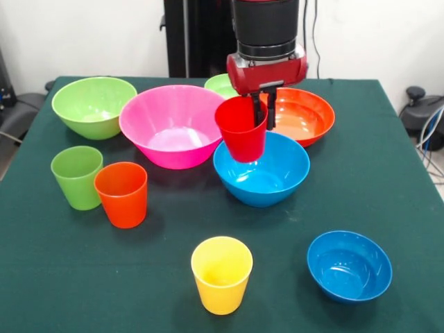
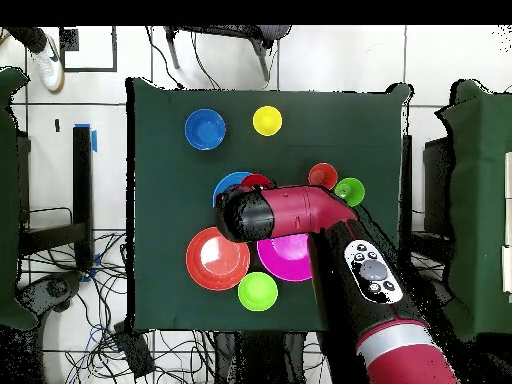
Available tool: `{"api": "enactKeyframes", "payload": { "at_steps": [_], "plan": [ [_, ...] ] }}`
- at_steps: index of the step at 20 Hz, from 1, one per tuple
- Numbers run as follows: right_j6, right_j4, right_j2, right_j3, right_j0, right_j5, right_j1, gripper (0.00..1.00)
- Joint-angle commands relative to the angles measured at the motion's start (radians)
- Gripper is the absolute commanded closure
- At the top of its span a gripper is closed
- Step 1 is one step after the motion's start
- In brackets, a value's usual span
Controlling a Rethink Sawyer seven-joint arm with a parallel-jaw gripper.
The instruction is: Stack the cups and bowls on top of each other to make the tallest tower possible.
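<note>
In the front view, the small light-green plastic bowl [image 1: 220,83] shows only as a sliver of rim behind the big pink bowl and the gripper. From overhead, the red and black arm [image 2: 330,230] covers much of the big blue glossy plastic bowl [image 1: 262,170], most of the red cup and part of the big pink glossy plastic bowl [image 1: 172,125].

A dark green cloth-covered table [image 1: 388,180] stands on a pale tiled floor [image 2: 330,60] strewn with cables, with dark chairs at the sides.

The gripper [image 1: 264,109] pinches the rim of the small tapered red plastic cup [image 1: 242,128] with its dark fingers [image 1: 270,107] drawn narrow on the wall. The cup hangs upright and slightly tilted over the big blue bowl; whether its base touches the bowl cannot be told.

Behind sits the wide orange plastic bowl [image 1: 305,114]. The big light-green plastic bowl [image 1: 94,105] stands at the far left, beside the pink one. Nearer the camera stand the light-green plastic cup [image 1: 76,177] and orange plastic cup [image 1: 122,194], touching, then the yellow plastic cup [image 1: 222,274] and small blue plastic bowl [image 1: 349,266], well apart.
</note>
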Motion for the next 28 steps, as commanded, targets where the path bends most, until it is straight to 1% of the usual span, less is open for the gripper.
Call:
{"api": "enactKeyframes", "payload": {
  "at_steps": [1, 5, 9, 16, 19, 28],
  "plan": [
    [0.069, -0.022, 0.004, 0.041, 0.043, 0.013, 0.067, 1.00],
    [0.080, -0.040, -0.010, 0.035, 0.054, -0.028, 0.090, 1.00],
    [0.087, -0.072, -0.031, 0.013, 0.071, -0.088, 0.129, 1.00],
    [0.091, -0.088, -0.073, -0.033, 0.100, -0.146, 0.187, 1.00],
    [0.084, -0.081, -0.089, -0.047, 0.109, -0.138, 0.203, 1.00],
    [0.059, -0.074, -0.131, -0.061, 0.126, -0.115, 0.213, 1.00]
  ]
}}
